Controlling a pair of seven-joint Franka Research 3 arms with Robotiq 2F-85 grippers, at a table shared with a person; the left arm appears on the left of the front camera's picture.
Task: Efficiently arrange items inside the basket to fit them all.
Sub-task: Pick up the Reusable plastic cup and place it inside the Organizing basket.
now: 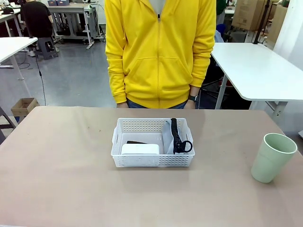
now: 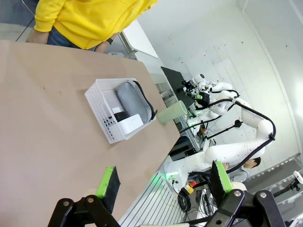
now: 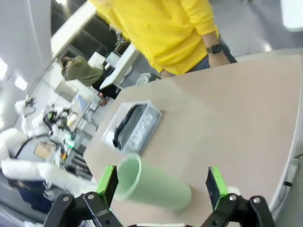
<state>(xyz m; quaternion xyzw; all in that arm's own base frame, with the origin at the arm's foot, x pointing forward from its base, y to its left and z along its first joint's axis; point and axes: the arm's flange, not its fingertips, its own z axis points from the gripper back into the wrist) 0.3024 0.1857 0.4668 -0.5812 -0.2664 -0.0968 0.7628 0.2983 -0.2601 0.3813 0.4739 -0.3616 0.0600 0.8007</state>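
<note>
Your left gripper has its 2 fingers spread wide and empty. Mid-table, the white basket holds the small white box against its near wall on the left. The black stapler lies just behind it, and the grey pouch with its black strap fills the right side. The pale green cup stands upright on the table, well right of the basket. Your right gripper is spread too, gripping nothing.
</note>
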